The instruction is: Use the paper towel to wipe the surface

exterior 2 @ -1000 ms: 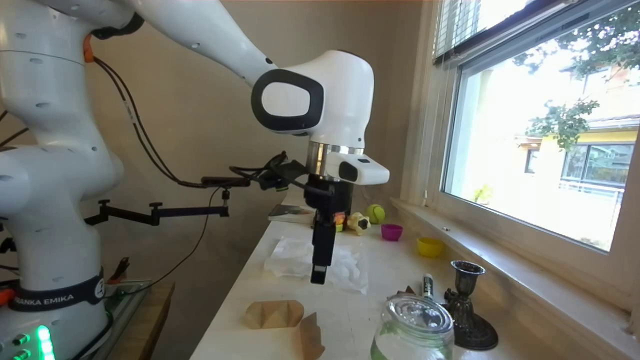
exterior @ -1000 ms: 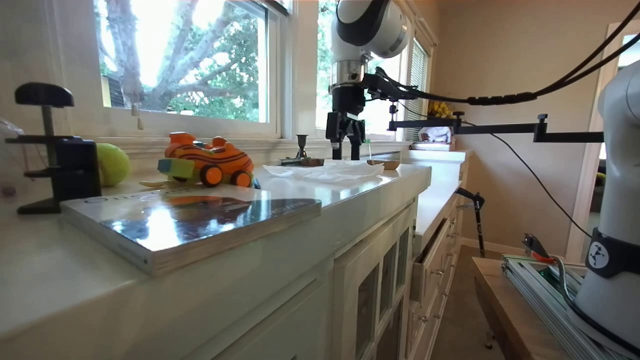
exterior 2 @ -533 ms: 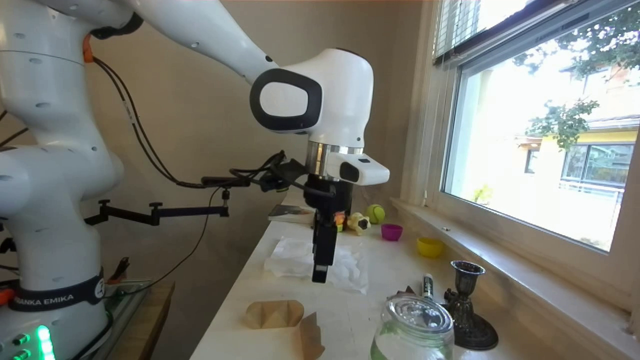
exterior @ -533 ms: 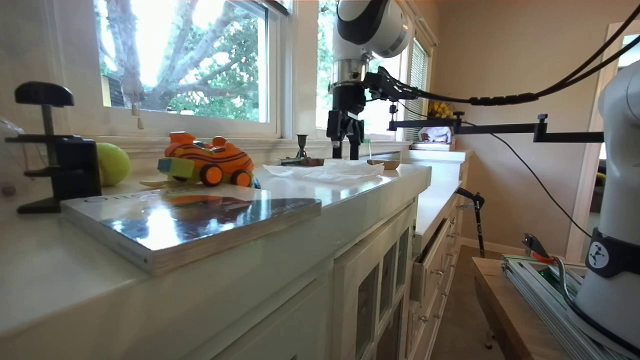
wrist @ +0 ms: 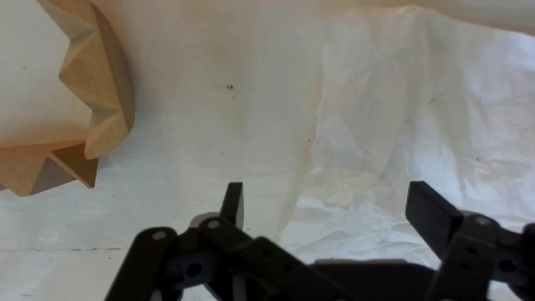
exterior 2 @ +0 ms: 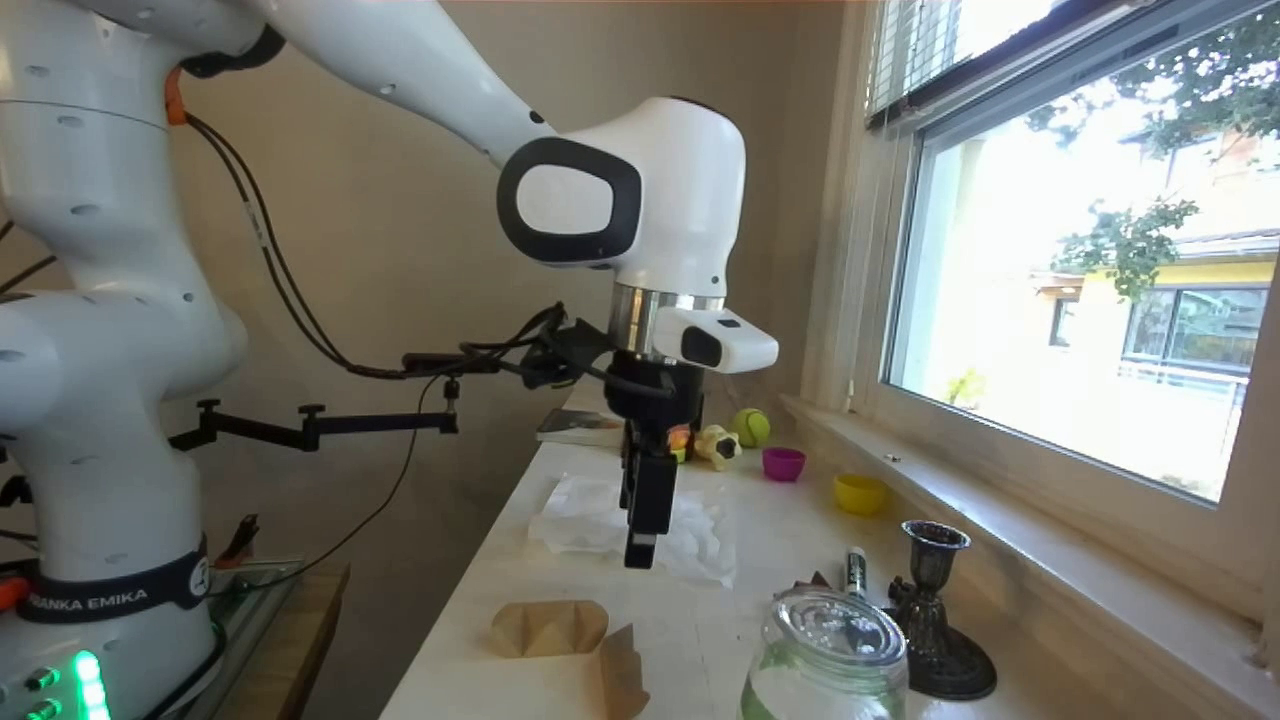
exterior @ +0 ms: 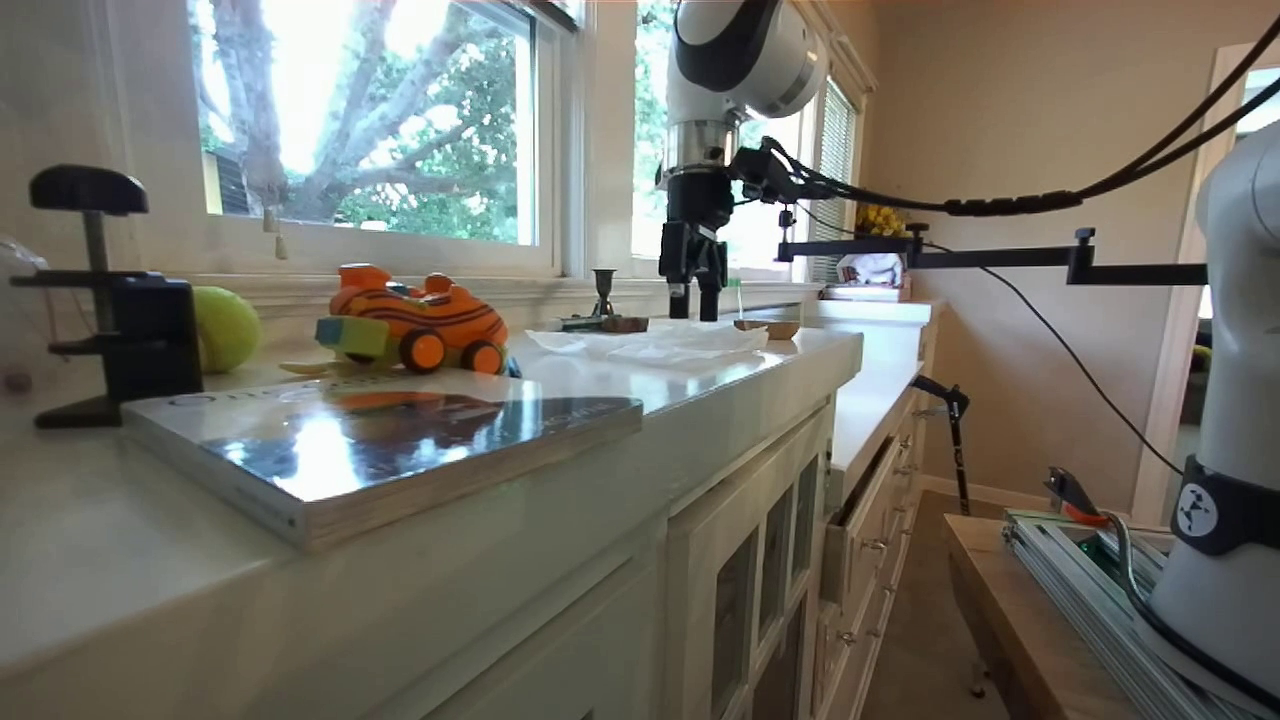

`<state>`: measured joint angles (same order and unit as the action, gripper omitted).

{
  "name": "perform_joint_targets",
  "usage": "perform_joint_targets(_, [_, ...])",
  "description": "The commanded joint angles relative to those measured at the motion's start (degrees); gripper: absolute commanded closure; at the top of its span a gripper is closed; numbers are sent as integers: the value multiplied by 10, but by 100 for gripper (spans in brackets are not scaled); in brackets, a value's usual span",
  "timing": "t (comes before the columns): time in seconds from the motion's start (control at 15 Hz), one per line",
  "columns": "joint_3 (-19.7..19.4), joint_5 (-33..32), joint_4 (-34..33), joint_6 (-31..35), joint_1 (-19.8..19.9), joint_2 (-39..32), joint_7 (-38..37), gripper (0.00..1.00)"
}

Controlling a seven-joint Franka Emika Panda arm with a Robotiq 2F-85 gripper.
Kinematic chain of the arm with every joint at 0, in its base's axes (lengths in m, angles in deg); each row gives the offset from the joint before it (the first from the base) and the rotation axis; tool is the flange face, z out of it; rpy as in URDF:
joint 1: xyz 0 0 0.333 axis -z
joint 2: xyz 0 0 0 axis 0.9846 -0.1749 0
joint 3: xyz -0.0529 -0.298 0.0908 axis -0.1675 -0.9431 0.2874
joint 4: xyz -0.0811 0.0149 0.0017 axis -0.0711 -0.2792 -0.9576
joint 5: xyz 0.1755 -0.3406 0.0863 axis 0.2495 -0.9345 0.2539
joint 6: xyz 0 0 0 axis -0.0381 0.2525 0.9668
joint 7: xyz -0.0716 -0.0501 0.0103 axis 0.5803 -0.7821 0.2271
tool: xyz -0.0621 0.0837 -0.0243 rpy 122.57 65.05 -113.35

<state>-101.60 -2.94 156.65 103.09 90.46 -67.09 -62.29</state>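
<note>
Turned slightly since a second ago, with fingers spread wide.
Held over an edge of the paper towel lying crumpled on the worktop, with a glass jar and a candlestick apart from the towel.

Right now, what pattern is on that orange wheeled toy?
The toy: dark stripes, clearest in an exterior view.

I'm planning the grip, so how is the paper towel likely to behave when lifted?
The paper towel looks thin and rumpled, so it will probably flop when raised. It lies wrinkled, so it may bunch up if pushed. Broad yet thin, it is likely light for its size.
</note>
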Motion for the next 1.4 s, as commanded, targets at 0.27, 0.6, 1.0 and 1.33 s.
perform_joint_targets(0.27, [-4, 16, 17, 10, 2, 19, 42, 0])
perform_joint_targets(0.6, [68, 63, -43, 25, -62, -35, -48, 4])
perform_joint_targets(1.0, [130, 52, -91, 42, -111, -72, -125, 4])
perform_joint_targets(1.33, [130, 52, -98, 43, -111, -81, -129, 4])
